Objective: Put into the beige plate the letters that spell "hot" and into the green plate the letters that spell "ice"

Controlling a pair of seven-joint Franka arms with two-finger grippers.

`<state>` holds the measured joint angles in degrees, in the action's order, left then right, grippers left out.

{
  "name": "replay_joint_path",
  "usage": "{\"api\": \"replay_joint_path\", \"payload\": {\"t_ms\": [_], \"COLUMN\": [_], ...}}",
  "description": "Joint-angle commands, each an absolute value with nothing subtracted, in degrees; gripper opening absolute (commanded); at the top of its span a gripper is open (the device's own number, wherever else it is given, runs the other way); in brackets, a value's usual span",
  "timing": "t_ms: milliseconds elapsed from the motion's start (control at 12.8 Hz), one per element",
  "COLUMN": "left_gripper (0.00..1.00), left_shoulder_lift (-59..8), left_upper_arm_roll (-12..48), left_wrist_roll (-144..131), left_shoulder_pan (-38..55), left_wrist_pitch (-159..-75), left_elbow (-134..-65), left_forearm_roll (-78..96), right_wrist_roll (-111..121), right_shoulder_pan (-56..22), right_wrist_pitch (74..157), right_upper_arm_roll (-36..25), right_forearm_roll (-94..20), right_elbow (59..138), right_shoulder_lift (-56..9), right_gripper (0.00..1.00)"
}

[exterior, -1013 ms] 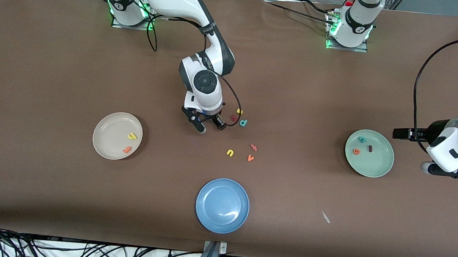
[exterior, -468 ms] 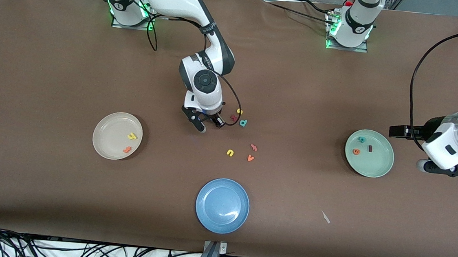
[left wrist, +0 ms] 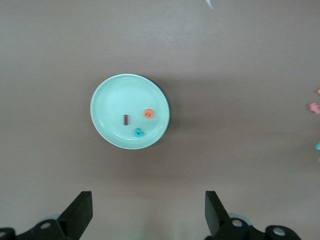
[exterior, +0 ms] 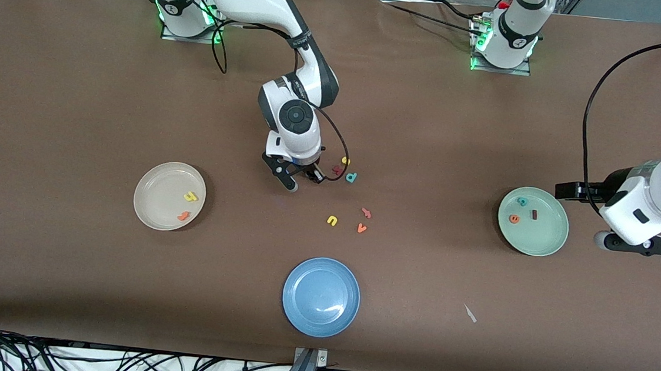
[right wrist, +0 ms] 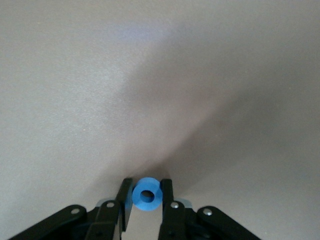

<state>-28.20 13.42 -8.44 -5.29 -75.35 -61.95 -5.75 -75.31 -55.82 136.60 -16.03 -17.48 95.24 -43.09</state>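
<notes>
A robotics lab. Two arm bases (exterior: pixel 188 12) stand bolted along the brown-covered table (exterior: pixel 77 101). Beside its near edge lie tangled cables (exterior: pixel 57 358).

High front camera facing robots, wrist cameras looking down at table (exterior: pixel 77 101)

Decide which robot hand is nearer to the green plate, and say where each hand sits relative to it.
Left. The left hand hangs open just beside the green plate, toward the left arm's end of the table. The right hand is mid-table, well away, shut on the blue "o".
</notes>
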Motion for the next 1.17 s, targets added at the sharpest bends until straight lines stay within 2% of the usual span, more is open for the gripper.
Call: {"api": "replay_joint_path", "payload": {"t_ms": [0,312,546,780,1013,1091], "left_gripper": [0.99,0.99,1.00,1.00,1.00,1.00], "left_shoulder_lift": [-24.62,-17.07,-17.05,-17.14,-17.14,-17.05], "left_upper_arm_roll": [7.21,7.21,8.26,8.26,8.26,8.35], "left_wrist_roll": [-7.29,-7.29,-7.56,-7.47,-7.47,-7.56], "left_shoulder_pan": [-2.11,-2.11,-3.51,-3.52,-3.16,-3.16], "left_wrist_pitch": [-77.32,-87.87,-88.33,-88.24,-88.24,-88.24], "left_elbow": [-63.18,-76.18,-75.77,-75.41,-75.32,-75.32], "left_forearm_roll": [-1.24,-1.23,-0.45,-0.61,-0.88,-0.97], "right_wrist_roll": [-68.58,-51.03,-34.95,-15.35,-5.38,-4.40], "right_shoulder_pan": [-56.43,-53.98,-50.64,-49.05,-44.40,-43.86], "right_wrist_pitch": [130.65,118.24,112.34,108.46,108.46,108.46], "right_upper_arm_roll": [-19.93,-26.97,-31.71,-39.52,-40.78,-40.78], "right_forearm_roll": [-17.93,-18.28,-18.28,-19.68,-20.48,-20.91], "right_elbow": [97.12,96.59,96.24,96.07,96.07,96.06], "right_shoulder_lift": [-38.68,-33.41,-30.94,-30.59,-30.85,-30.85], "right_gripper": [0.04,0.04,0.04,0.05,0.07,0.13]}}
